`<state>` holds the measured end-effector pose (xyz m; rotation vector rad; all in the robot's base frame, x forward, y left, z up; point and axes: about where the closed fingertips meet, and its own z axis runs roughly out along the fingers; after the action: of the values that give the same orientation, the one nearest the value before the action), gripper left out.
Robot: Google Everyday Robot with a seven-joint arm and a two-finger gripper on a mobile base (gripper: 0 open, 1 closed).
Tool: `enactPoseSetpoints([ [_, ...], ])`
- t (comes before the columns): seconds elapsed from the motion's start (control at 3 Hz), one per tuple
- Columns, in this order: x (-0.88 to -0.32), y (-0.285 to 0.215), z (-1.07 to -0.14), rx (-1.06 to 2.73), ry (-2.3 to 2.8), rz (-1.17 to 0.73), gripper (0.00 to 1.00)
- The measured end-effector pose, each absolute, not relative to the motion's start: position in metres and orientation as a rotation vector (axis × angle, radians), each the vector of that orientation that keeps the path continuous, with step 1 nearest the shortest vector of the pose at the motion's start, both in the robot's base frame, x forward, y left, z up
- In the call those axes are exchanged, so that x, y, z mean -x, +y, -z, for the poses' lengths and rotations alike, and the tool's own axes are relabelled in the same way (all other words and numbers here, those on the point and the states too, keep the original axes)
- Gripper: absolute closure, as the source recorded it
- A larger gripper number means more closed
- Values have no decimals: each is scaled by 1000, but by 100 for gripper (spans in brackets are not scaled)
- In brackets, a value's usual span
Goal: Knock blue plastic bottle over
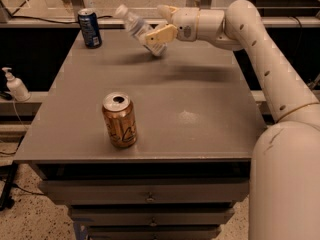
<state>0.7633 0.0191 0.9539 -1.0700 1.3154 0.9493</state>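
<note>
The blue plastic bottle (135,25) is clear with a white cap. It is at the far middle of the grey table (210,109), tilted steeply to the left with its cap pointing up-left and its base near the tabletop. My gripper (163,23) reaches in from the right on the white arm, right beside the bottle's lower part. Its fingers are spread open, and the lower fingertip (159,34) lies against the bottle near its base.
A dark blue soda can (90,28) stands at the far left corner of the table. A gold can (120,120) stands near the front left. A small white pump bottle (15,85) sits on a ledge to the left, off the table. Drawers lie below the front edge.
</note>
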Motion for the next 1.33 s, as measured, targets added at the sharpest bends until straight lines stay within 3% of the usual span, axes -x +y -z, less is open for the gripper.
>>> enactPoseSetpoints([
  [0.67, -757, 17, -946, 1065, 1329, -971, 0],
  [1.33, -755, -24, -949, 1126, 1386, -832, 0],
])
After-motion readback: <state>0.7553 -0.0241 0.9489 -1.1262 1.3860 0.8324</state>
